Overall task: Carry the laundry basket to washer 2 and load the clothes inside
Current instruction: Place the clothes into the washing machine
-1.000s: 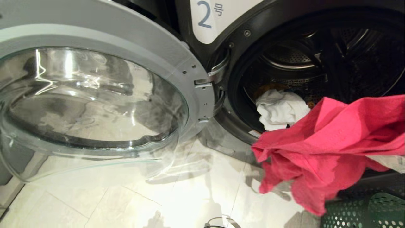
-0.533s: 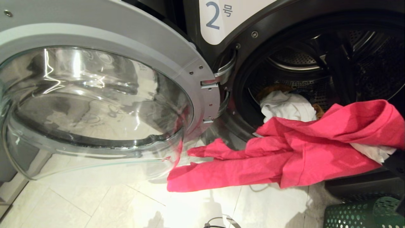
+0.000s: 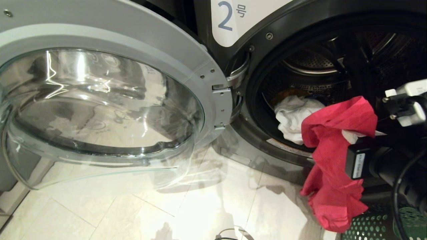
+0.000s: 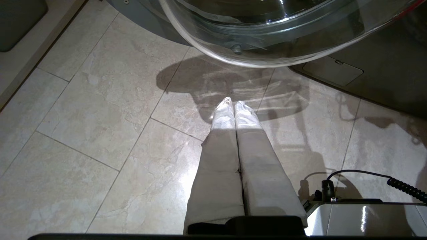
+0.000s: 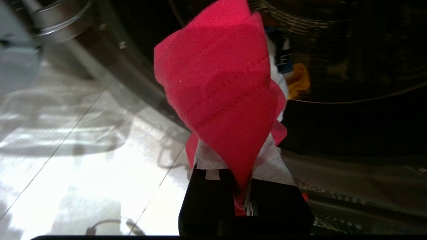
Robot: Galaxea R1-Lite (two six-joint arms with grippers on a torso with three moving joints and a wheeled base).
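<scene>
Washer 2 [image 3: 230, 20] stands with its round glass door [image 3: 100, 100] swung wide to the left. A white garment [image 3: 293, 116] lies at the front of the dark drum, with a yellow-orange one [image 5: 298, 81] behind it. My right gripper [image 3: 353, 136] is at the lower right of the drum mouth, shut on the red-pink garment [image 3: 333, 166]. The garment drapes down over the door sill. In the right wrist view the cloth [image 5: 217, 83] rises bunched from between the white-covered fingers [image 5: 270, 163]. The green laundry basket [image 3: 370, 226] sits below it. My left gripper [image 4: 233, 104] hangs shut and empty over the floor.
The open door juts far out over the pale tiled floor [image 3: 133, 213] on the left. A cable loop [image 3: 230, 233] lies by the near edge. The robot's white base [image 4: 363, 220] and a coiled cable [image 4: 403, 186] sit beside the left arm.
The red-pink garment trailed leftward above the floor half a second ago and now hangs bunched at the drum mouth. My right arm has come into the head view from the right.
</scene>
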